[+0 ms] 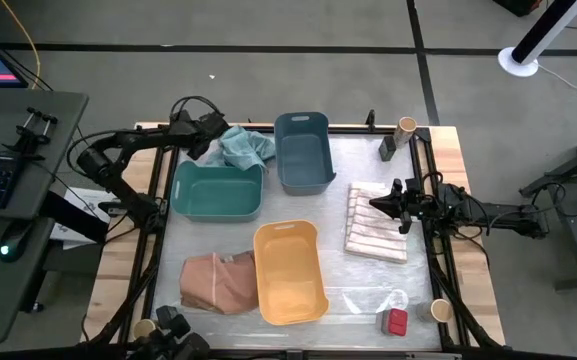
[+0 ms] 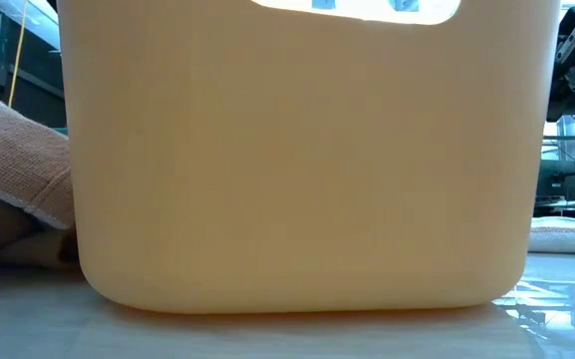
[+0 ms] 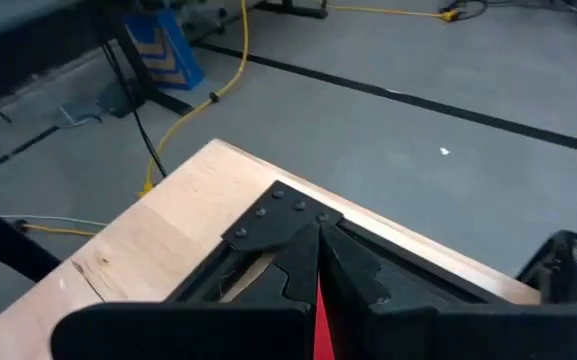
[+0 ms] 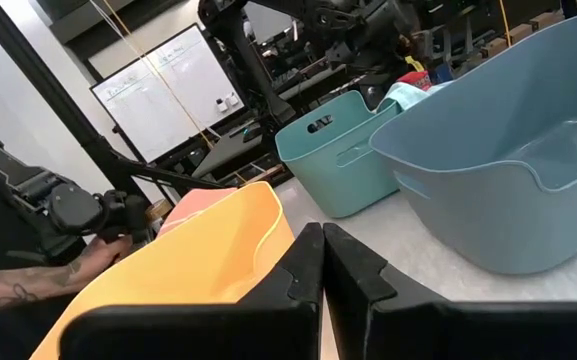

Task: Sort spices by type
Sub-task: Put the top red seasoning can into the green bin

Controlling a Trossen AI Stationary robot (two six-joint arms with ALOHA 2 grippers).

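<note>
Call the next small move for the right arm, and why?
Probably open the right end effector and swing toward the near-right corner: it is shut, holds nothing, and hovers over the striped cloth, while the red spice box and a tan jar sit unsorted there. All three bins look empty.

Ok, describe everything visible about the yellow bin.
The yellow bin is smooth plastic, oblong, with rounded corners and a handle slot at one end. It stands upright and looks empty, near the table's front middle. The tan cloth lies against its left side; the low view shows its wall filling the picture.
</note>
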